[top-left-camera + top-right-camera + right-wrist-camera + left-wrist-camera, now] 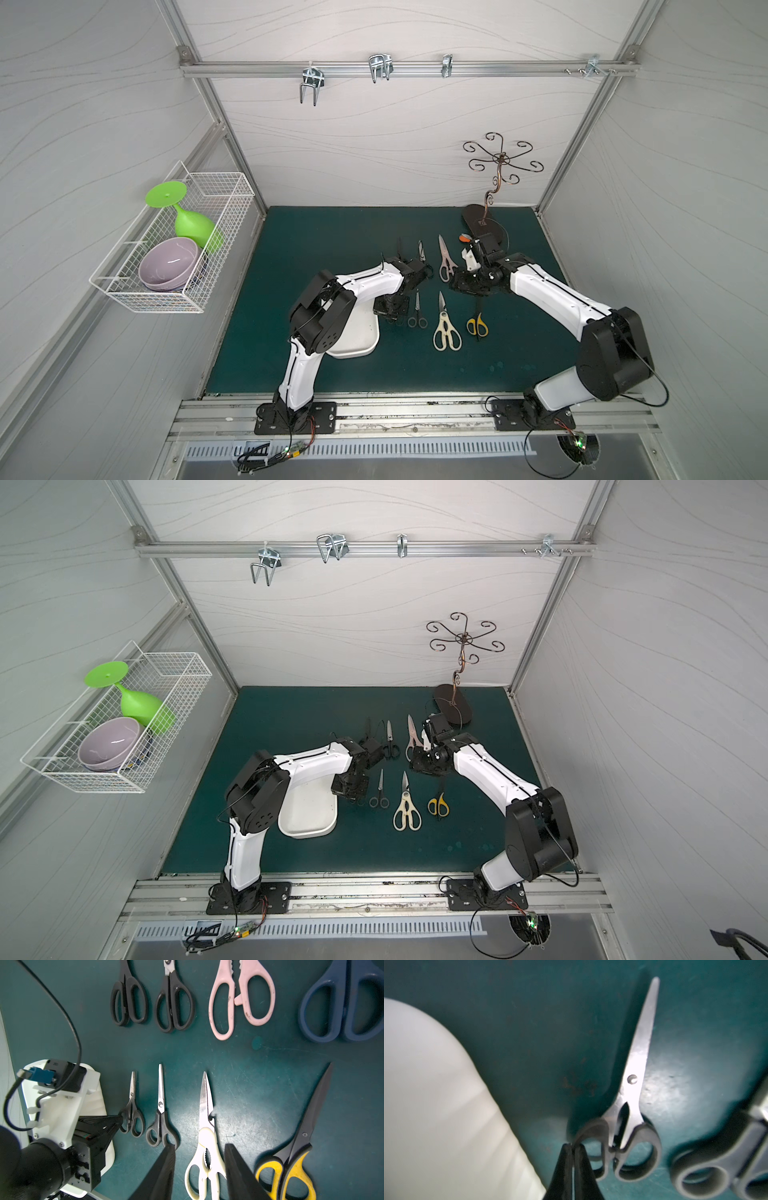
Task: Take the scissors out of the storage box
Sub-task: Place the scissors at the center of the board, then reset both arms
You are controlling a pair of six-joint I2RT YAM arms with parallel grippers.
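The white storage box (357,332) lies on the green mat, partly under my left arm; the part that shows holds nothing. Just right of it my left gripper (572,1146) is shut on a handle ring of a small black-handled scissors (635,1068) lying on the mat. Beside it in a row lie another small black pair (417,316), the cream pair (445,328) and the yellow pair (477,326). Behind them lie two black pairs (128,993) (174,999), the pink pair (241,997) and the blue pair (342,1001). My right gripper (200,1145) hangs open above the cream handles.
A white wire basket (224,232) on the left wall holds a green goblet (191,224) and a purple bowl (168,264). A curly metal hook stand (484,224) stands at the back right of the mat. Metal hooks (380,68) hang from the rear rail.
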